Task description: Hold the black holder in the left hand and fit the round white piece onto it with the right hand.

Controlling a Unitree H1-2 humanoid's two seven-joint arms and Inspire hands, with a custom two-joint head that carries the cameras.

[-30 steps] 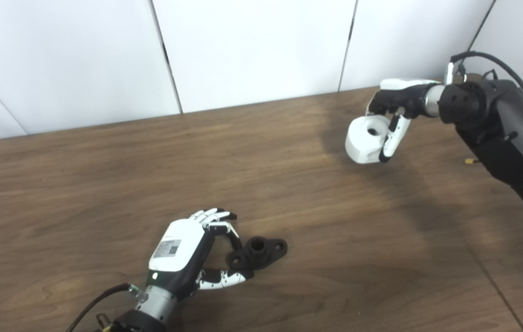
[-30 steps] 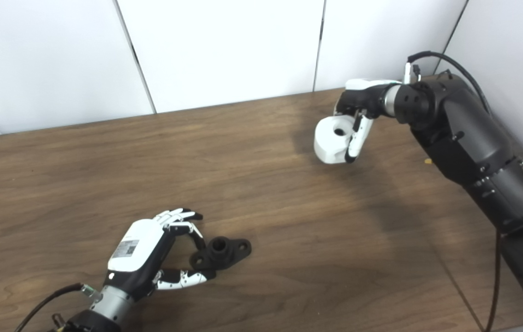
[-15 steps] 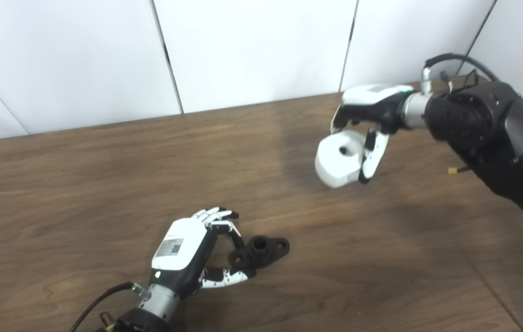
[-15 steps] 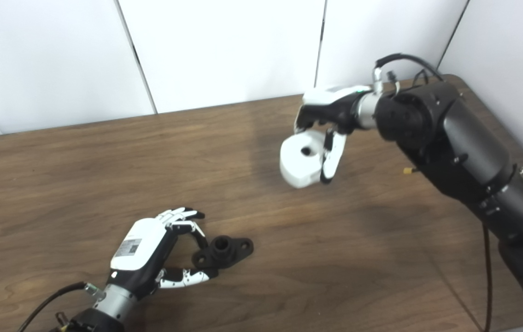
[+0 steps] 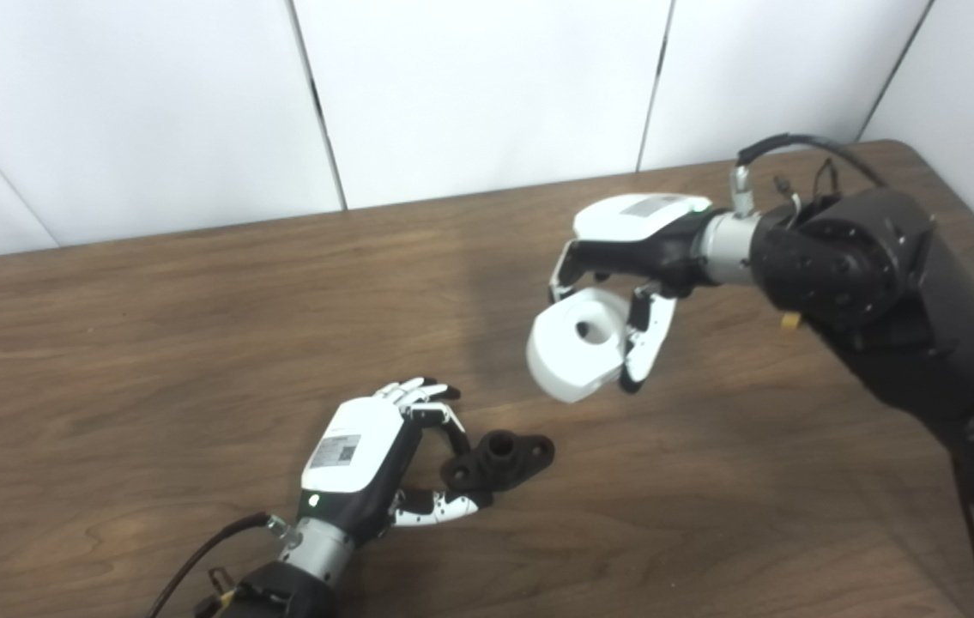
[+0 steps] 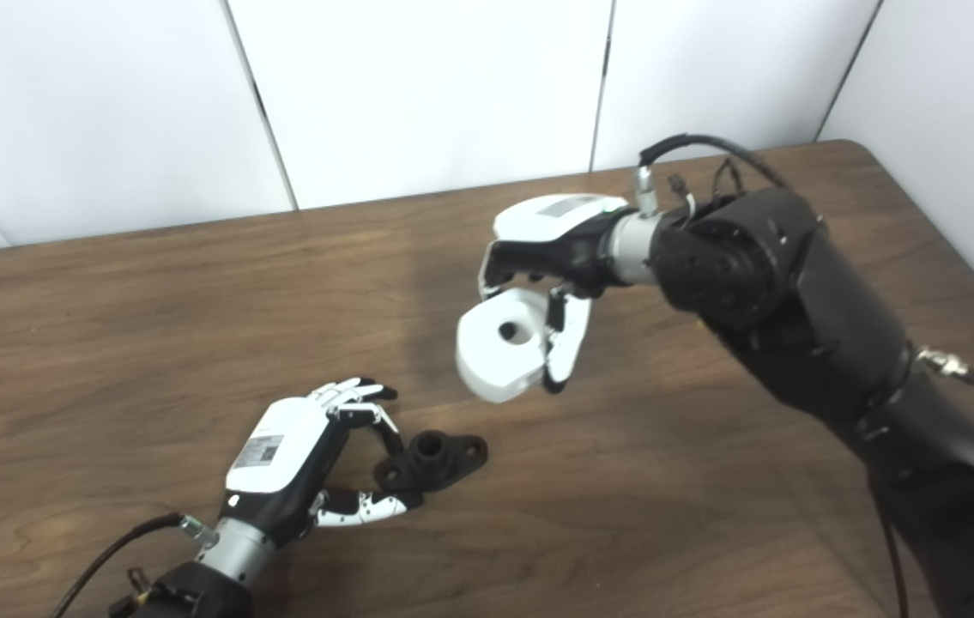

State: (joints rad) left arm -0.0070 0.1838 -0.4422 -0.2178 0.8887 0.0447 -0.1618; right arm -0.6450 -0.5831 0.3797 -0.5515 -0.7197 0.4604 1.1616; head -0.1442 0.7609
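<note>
On the brown wood-grain table (image 5: 152, 326) the small black plastic holder (image 5: 499, 459) — a short upright tube on a flat base with a hole in each end lug — lies flat at the near middle. The left hand (image 5: 366, 459), white-backed with black palm, rests beside it on the left; its fingers (image 6: 366, 410) curl over the holder's left lug and the thumb (image 5: 439, 508) reaches under the near edge, pinching that end while the holder still sits on the wood. The right hand (image 5: 632, 257) hangs above the table, farther and to the right, clasping the round white plastic piece (image 5: 577, 343) from the side, well clear of the holder. The right eye view shows a dark bore at the piece's centre; the left eye view shows it too.
</note>
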